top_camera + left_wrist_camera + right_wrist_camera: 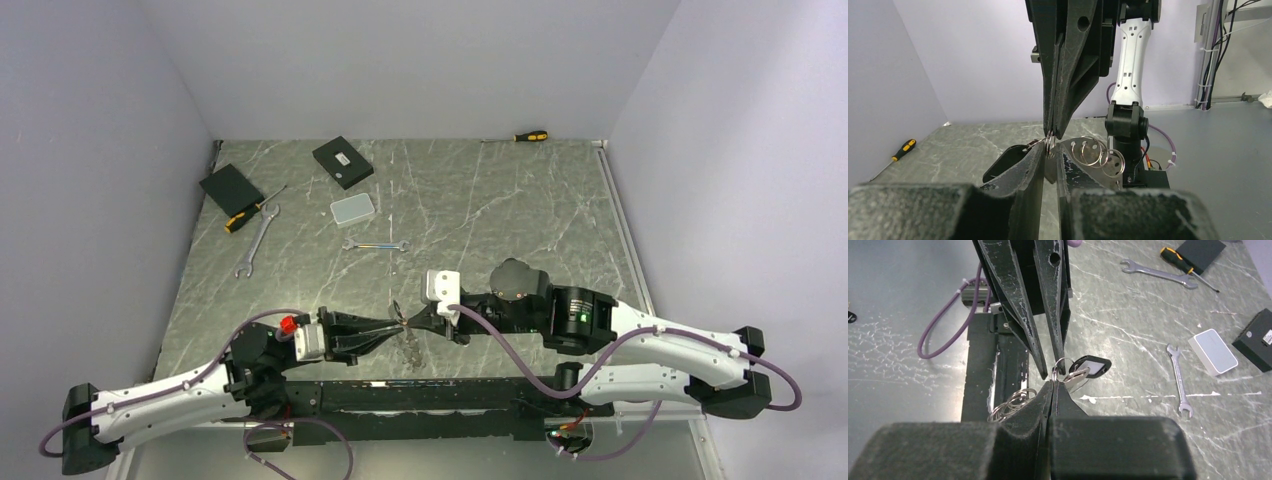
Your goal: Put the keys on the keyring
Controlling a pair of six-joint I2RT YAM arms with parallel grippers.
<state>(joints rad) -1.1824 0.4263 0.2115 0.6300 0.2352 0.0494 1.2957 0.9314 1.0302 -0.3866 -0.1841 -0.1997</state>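
One black-headed key (1090, 366) noted on one small ring (1049, 145), pinched by the closed right hand (1052, 385). Left hand (1050, 155) barely parted, hold unclear. Keyring (1096, 153): four loops counted.

The left arm (160, 400) and right arm (680, 355) wear white shells over black joints, with purple cables (500, 352). A green light (572, 322) glows on the right arm's housing. A red part (290, 323), perhaps a button, sits at the left wrist's 11 o'clock. The right gripper (1053, 382) has matte black wedge fingers.
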